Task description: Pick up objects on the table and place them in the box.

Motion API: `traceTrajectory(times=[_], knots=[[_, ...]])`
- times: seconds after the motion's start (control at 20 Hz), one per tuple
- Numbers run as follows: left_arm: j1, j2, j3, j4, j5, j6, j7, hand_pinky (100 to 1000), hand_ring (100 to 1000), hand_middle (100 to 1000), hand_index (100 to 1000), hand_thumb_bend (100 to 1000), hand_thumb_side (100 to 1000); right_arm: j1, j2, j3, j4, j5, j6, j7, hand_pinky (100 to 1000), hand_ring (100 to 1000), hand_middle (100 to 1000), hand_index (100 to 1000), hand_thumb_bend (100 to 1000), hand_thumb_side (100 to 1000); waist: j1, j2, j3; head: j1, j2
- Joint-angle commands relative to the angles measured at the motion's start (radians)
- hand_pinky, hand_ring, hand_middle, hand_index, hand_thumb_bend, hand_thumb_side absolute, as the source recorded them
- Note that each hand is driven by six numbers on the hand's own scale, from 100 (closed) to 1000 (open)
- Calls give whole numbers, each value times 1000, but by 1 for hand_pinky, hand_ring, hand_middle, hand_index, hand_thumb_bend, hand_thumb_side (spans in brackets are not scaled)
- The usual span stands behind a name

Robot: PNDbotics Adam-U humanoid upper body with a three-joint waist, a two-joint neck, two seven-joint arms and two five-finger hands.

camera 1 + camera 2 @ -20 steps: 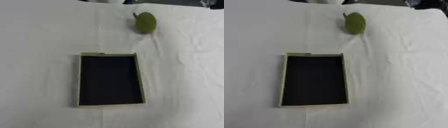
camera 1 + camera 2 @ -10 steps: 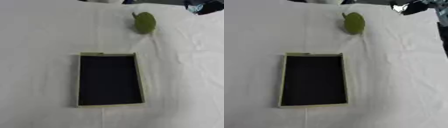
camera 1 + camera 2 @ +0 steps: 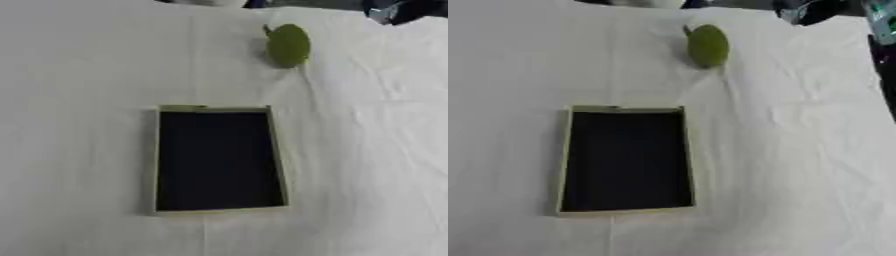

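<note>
In the left eye view, the right hand (image 3: 395, 9) is showing only as a dark shape at the upper right corner; I cannot tell its fingers. The green oval fruit (image 3: 288, 45) is lying at upper centre on the wrinkled white tablecloth (image 3: 79, 75), well apart from the shallow rectangular box with pale rim and dark bottom (image 3: 275, 150).

In the right eye view, the picking seems not yet begun: the next move is calling for a reach to the fruit. Nothing is standing between.

Right robot hand (image 3: 398, 9) cut off, fingers unclear.

A staged test bench, it seems, not a home. A creased white cloth (image 3: 798, 150) covers the table right out to its far edge, with dark equipment (image 3: 881, 30) beyond the far right corner.
</note>
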Motion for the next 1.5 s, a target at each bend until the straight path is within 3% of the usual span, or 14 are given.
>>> traceTrajectory(times=[0.05, 0.35, 0.6, 1.5], knots=[[-12, 28, -3, -19, 5, 1, -4, 596, 681, 595, 731, 100, 500, -29, -7, 5, -22, -27, -314, 325, 923, 1000, 959, 1000, 195, 279, 3, -24, 1, -4, -1], [-14, 26, -5, -19, 7, 3, -7, 597, 680, 594, 730, 100, 500, -37, 15, 46, -36, -7, -314, 328, 920, 1000, 962, 1000, 250, 308, 2, -25, 5, -9, 1], [-19, 24, -8, -19, 11, 5, -9, 597, 678, 591, 727, 100, 501, -43, 39, 70, -33, 39, -314, 326, 920, 1000, 968, 1000, 348, 325, 1, -26, 10, -13, -1], [-28, 18, -11, -19, 18, 6, -19, 597, 672, 585, 722, 100, 502, -35, 102, 105, 6, 169, -314, 291, 917, 1000, 972, 1000, 364, 325, 2, -17, 22, -20, -10]])
